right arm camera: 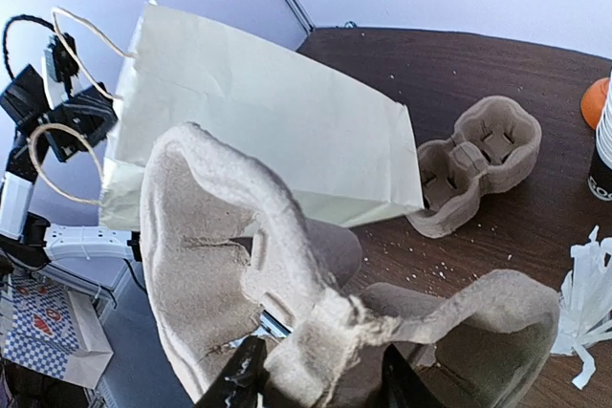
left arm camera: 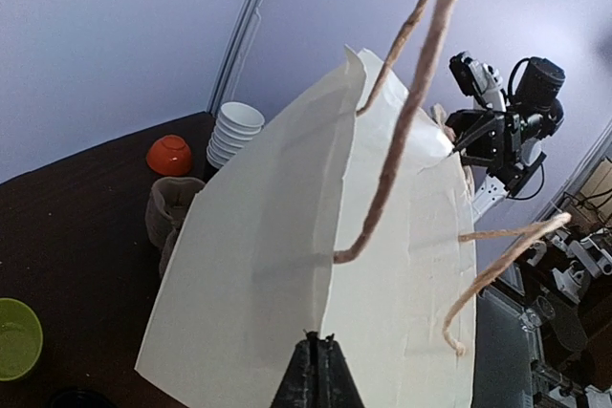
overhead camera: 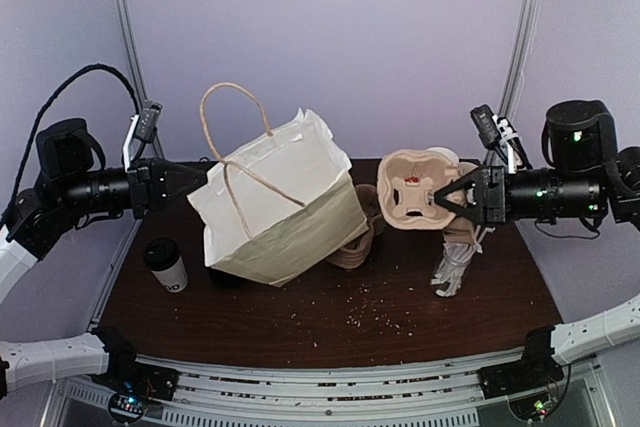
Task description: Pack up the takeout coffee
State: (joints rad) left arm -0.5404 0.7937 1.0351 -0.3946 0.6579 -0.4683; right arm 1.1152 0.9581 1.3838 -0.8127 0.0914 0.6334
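Note:
The takeout coffee (overhead camera: 166, 265), a white cup with a black lid, stands upright at the table's left, below my left arm. My left gripper (overhead camera: 207, 175) (left arm camera: 318, 339) is shut on the edge of a white paper bag (overhead camera: 280, 202) (left arm camera: 287, 265), which hangs tilted with its twine handles loose. My right gripper (overhead camera: 445, 199) (right arm camera: 320, 370) is part open, holding a brown pulp cup carrier (overhead camera: 412, 192) (right arm camera: 220, 265), held off the table just right of the bag (right arm camera: 258, 131). The cup does not show in either wrist view.
A second pulp carrier (overhead camera: 355, 247) (right arm camera: 478, 164) lies on the table by the bag's lower corner. White plastic pieces (overhead camera: 455, 267) (right arm camera: 588, 303) sit under my right arm. A stack of white cups (left arm camera: 232, 133), an orange bowl (left arm camera: 169, 155) and a green bowl (left arm camera: 14, 336) stand beyond the bag.

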